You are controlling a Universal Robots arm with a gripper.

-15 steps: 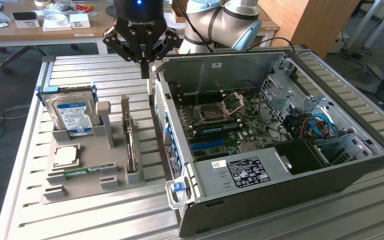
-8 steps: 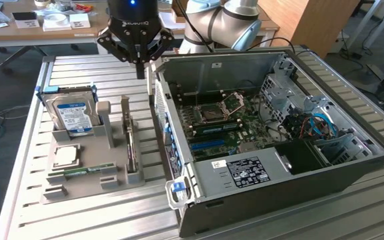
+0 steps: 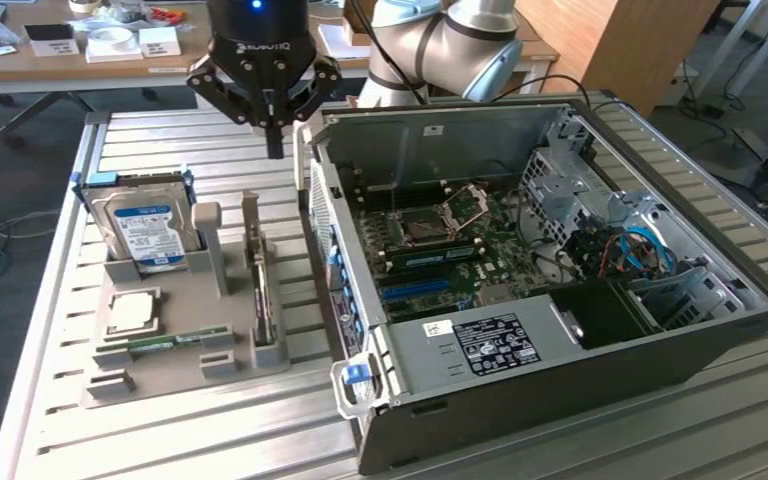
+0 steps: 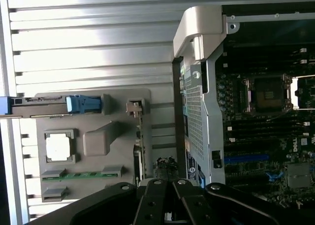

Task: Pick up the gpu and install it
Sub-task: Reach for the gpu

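Observation:
The gpu (image 3: 265,288) stands on edge between two grey posts at the case-side rim of the grey holder tray (image 3: 171,375). It is a thin dark board with a metal bracket end. My gripper (image 3: 275,148) hangs shut and empty above the slatted table, past the tray's far end and beside the case's rear corner, well above the gpu. In the wrist view the gpu (image 4: 140,151) shows edge-on along the tray (image 4: 118,116), with my closed gripper (image 4: 170,210) just off its end. The open computer case (image 3: 704,350) lies on its side, motherboard (image 3: 444,245) exposed.
On the tray also stand a silver hard drive with blue label (image 3: 144,230), a processor chip (image 3: 131,312) and a green memory stick (image 3: 168,343). Blue slots (image 3: 418,290) show on the motherboard. Cables and a drive cage (image 3: 638,250) fill the case's right side. A cluttered desk (image 3: 91,45) stands behind.

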